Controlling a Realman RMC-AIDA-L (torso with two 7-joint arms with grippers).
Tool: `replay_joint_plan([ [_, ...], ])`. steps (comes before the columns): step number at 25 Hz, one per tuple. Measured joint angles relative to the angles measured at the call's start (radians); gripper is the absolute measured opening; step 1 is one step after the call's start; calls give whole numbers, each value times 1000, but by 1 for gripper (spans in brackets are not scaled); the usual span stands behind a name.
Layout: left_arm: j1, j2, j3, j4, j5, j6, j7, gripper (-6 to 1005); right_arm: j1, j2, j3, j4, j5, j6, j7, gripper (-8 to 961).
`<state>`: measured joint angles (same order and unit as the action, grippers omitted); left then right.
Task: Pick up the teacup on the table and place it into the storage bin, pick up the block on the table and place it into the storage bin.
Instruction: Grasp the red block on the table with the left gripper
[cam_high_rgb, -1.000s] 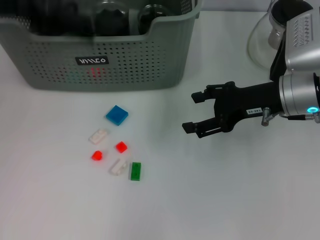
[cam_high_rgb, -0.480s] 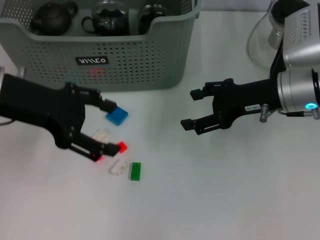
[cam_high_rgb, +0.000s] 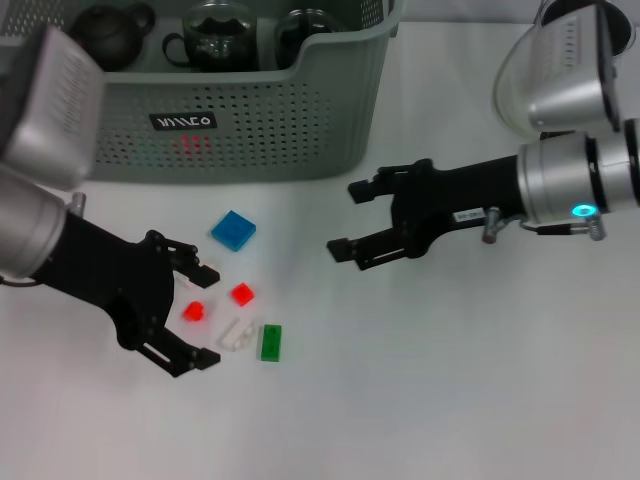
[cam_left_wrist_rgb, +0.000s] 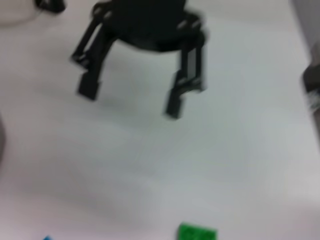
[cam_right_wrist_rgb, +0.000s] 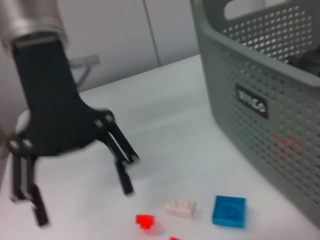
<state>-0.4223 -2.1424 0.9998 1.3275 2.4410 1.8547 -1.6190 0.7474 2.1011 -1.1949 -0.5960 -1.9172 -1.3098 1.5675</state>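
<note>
Bright, even overhead light in all views; white table (cam_high_rgb: 450, 400) nearly washed out, shadows faint & soft. Head view mostly sharp; near-left silver arm housing (cam_high_rgb: 60, 105) soft w/ motion blur. Left wrist view heavily blurred: far gripper (cam_left_wrist_rgb: 132, 100) smeared, green block (cam_left_wrist_rgb: 198, 233) fuzzy at edge. Right wrist view moderately blurred: other arm's gripper (cam_right_wrist_rgb: 80, 197) streaked, storage bin (cam_right_wrist_rgb: 260, 75) perforations soft, label lettering barely legible. Small red glow on bin's front wall (cam_high_rgb: 190, 145). Cyan indicator light on right arm (cam_high_rgb: 580, 211).
</note>
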Motion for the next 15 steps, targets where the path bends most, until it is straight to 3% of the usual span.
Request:
replay_joint_plan([
  [7, -8, -6, 72, -56, 84, -134, 17, 950, 50, 2, -7, 55, 4, 1, -7, 925],
  [15, -50, -5, 76, -96, 134, -146, 23, 949, 67, 1, -8, 75, 5, 17, -7, 925],
])
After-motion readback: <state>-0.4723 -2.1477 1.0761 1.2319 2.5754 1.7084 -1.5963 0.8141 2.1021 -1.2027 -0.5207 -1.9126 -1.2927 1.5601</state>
